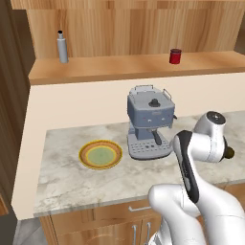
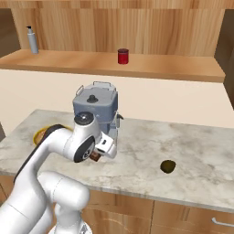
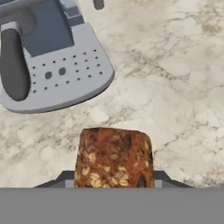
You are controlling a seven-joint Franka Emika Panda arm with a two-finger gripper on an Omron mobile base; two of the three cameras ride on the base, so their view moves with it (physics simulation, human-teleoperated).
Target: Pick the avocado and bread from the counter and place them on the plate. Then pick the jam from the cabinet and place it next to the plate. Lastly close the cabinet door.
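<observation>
My gripper (image 3: 113, 178) is shut on the bread (image 3: 113, 157), a brown seeded block held just above the counter (image 3: 175, 87) in front of the coffee machine. From the right base the gripper (image 2: 98, 154) hangs low by the machine with the bread (image 2: 95, 157) in its jaws. The avocado (image 2: 168, 166) lies on the counter to the right, and peeks past my arm (image 1: 229, 153). The plate (image 1: 86, 154) sits left of the machine, half hidden behind my arm (image 2: 40, 134). A red jam jar (image 1: 175, 56) (image 2: 123, 55) stands on the wooden cabinet shelf (image 1: 119, 69). The cabinet door is under the counter.
A grey-blue coffee machine (image 1: 149, 122) (image 2: 97, 109) (image 3: 48, 65) stands mid-counter, close beside the gripper. A grey bottle (image 1: 62, 47) (image 2: 32, 40) stands at the shelf's left end. Wooden drawers (image 2: 192, 215) run below the counter's front edge.
</observation>
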